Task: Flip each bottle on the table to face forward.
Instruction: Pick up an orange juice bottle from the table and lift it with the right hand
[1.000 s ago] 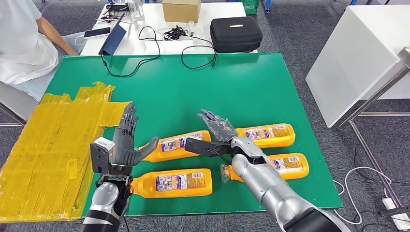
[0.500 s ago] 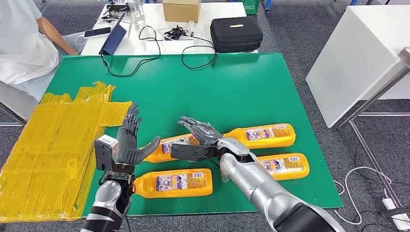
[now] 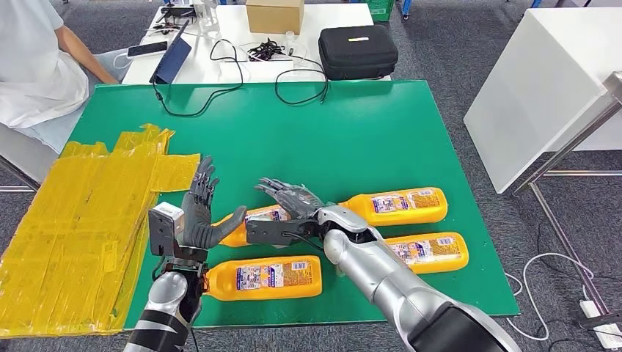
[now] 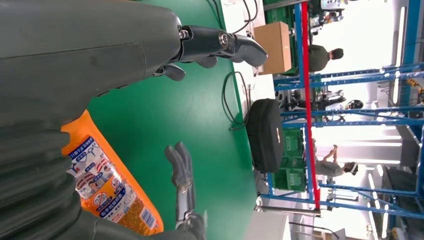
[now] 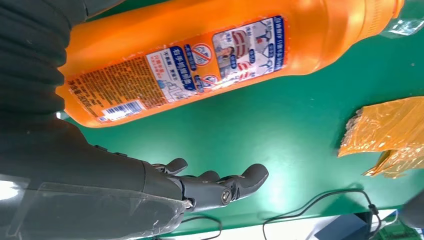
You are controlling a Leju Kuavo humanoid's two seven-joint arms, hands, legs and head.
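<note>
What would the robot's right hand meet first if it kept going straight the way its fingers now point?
Probably the left hand. The right hand hovers open over an orange bottle, fingers aimed leftward at it; the green table lies between them. Depth is unclear, so it might pass just behind.

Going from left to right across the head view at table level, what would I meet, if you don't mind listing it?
Yellow sheet → left robot hand → right robot hand → far right bottle → white table.
</note>
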